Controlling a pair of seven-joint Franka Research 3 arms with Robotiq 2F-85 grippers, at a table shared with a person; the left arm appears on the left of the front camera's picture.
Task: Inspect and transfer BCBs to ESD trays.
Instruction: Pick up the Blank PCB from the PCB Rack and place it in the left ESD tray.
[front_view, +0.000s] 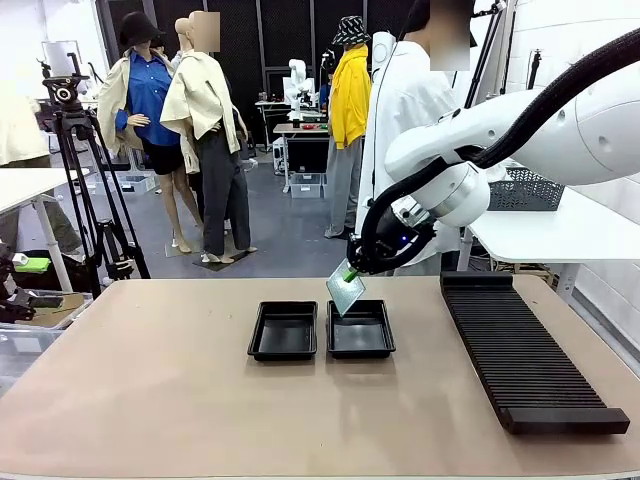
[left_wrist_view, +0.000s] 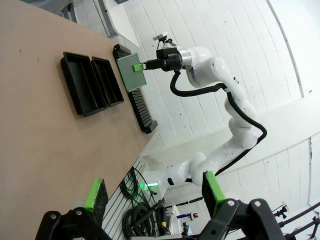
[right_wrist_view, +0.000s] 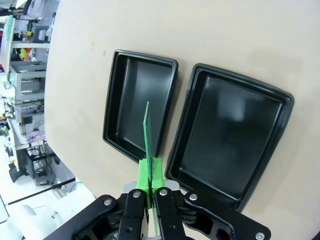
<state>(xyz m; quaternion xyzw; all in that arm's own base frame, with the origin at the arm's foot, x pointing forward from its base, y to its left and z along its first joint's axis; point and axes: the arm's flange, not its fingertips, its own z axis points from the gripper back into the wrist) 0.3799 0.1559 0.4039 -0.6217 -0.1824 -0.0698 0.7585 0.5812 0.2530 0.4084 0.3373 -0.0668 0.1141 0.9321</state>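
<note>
1. A robotics laboratory was indicated by a white robot arm (front_view: 560, 120) stationed at a tan work table (front_view: 150, 390).
2. A camera tripod (front_view: 70, 125) was set up beside that table.
3. Black ESD trays (front_view: 282, 355) and a slotted rack (front_view: 520, 360) were laid out on it, as in electronics work.
4. White benches (front_view: 560, 235), coiled cables (left_wrist_view: 135, 215) and equipment shelves (right_wrist_view: 27, 75) were ranged around an open grey floor (front_view: 290, 225).

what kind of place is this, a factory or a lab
Probably a robotics lab: a camera tripod beside the table, and the right gripper holding a PCB over two ESD trays.
</note>
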